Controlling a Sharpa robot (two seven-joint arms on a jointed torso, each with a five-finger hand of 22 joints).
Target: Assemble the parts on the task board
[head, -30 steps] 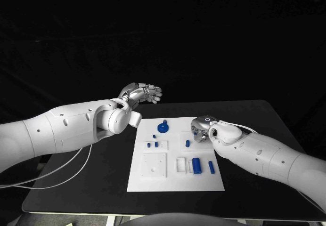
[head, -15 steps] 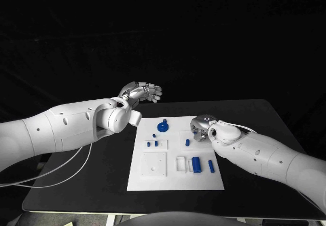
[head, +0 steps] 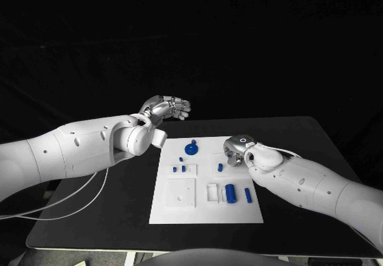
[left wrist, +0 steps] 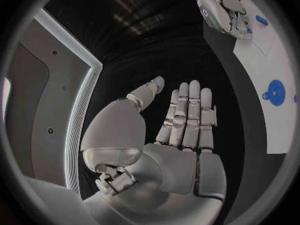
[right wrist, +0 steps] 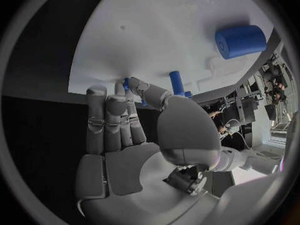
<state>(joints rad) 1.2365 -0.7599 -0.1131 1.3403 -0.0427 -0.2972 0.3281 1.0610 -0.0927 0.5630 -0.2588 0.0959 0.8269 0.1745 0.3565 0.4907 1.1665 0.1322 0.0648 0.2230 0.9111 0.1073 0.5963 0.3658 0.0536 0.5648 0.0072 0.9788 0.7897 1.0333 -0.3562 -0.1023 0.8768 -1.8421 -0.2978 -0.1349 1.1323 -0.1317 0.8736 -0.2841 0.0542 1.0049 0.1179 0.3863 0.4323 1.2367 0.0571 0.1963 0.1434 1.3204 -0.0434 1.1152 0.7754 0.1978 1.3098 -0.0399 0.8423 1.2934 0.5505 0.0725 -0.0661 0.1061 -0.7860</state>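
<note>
Right hand (head: 236, 151): unmoved over a second, fingertips pinching small blue peg (right wrist: 127, 83) at board (head: 206, 213); grasp apparently under way. Left hand (head: 166, 107): unchanged, raised, fingers apart, empty.

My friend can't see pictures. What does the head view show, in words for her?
A white task board lies on a black table with small blue parts on it, including a round one at the far end. The right hand is down at the board beside a small part. The left hand is raised beyond the table, holding nothing.
</note>
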